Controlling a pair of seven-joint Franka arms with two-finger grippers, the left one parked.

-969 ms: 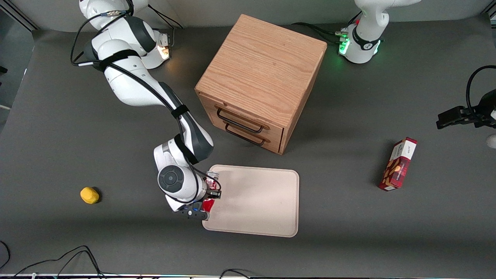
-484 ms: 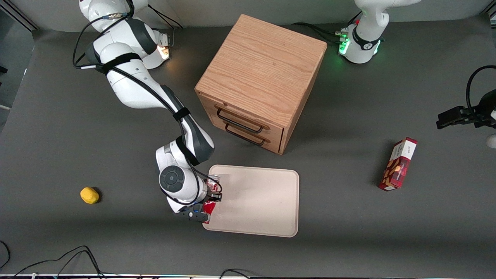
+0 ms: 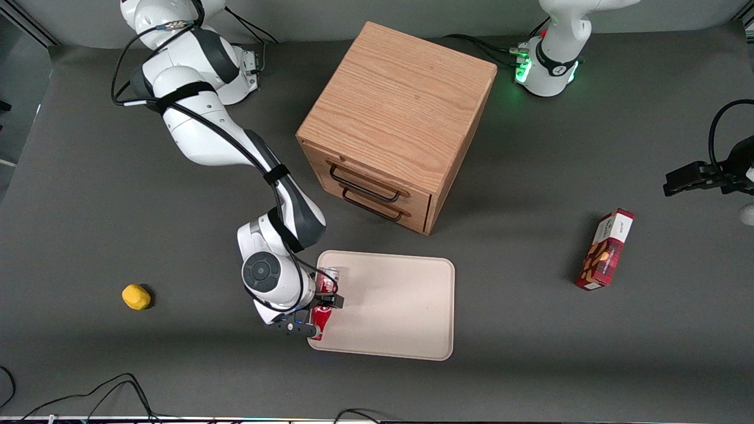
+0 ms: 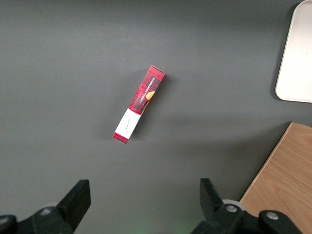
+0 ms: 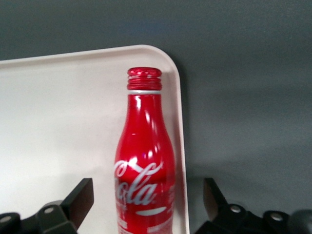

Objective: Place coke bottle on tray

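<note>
The coke bottle [image 3: 325,281] is slim and red with white script. It lies flat on the cream-beige tray [image 3: 400,306], along the tray's rim at the working arm's end. My right gripper [image 3: 321,301] hangs over it. In the right wrist view the bottle [image 5: 144,165] lies on the tray [image 5: 63,122] against the rim, red cap pointing away from the gripper [image 5: 148,202]. The black fingers [image 5: 78,200] stand wide apart on either side of the bottle and do not touch it.
A wooden two-drawer cabinet [image 3: 400,118] stands farther from the front camera than the tray. A red snack box [image 3: 607,250] lies toward the parked arm's end and shows in the left wrist view [image 4: 140,103]. A small yellow object [image 3: 136,296] lies toward the working arm's end.
The gripper and bottle shifted a little onto the tray. The finger on the tray's inner side has moved outward, away from the bottle.
</note>
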